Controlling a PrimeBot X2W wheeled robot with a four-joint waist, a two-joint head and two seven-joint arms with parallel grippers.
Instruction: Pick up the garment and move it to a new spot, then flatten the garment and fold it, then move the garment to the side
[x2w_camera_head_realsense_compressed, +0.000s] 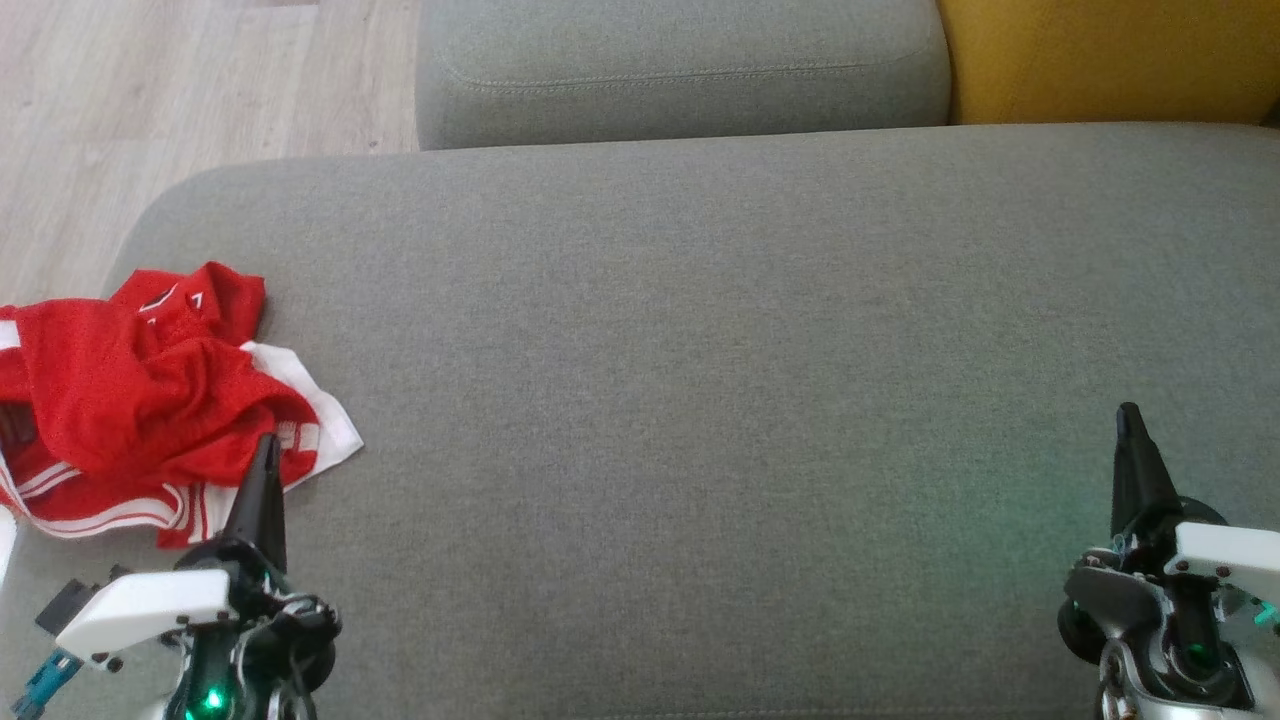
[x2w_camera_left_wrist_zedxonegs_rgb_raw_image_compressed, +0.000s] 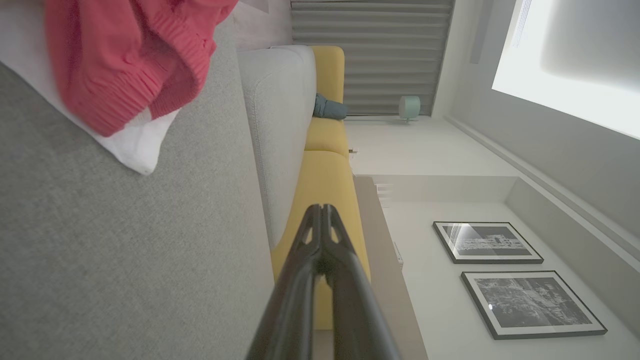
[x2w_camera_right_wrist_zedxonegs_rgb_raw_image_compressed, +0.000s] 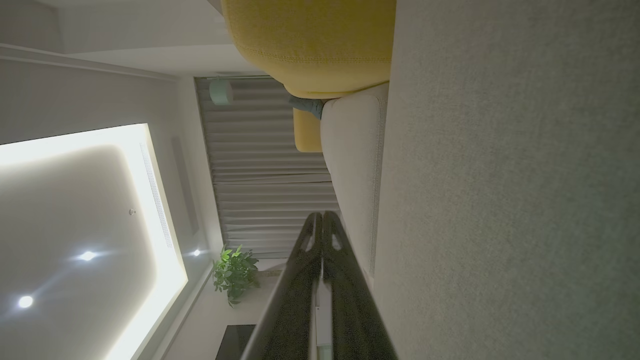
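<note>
You have one garment to count. You see two hands, the left hand and the right hand. You can count two grey cushions, the seat cushion and the back cushion, plus one yellow cushion. Around the room you get two framed pictures, one potted plant and three ceiling spotlights.

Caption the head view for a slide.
Crumpled red jersey on grey cushion near shut left claw; shut right claw far right.
</note>
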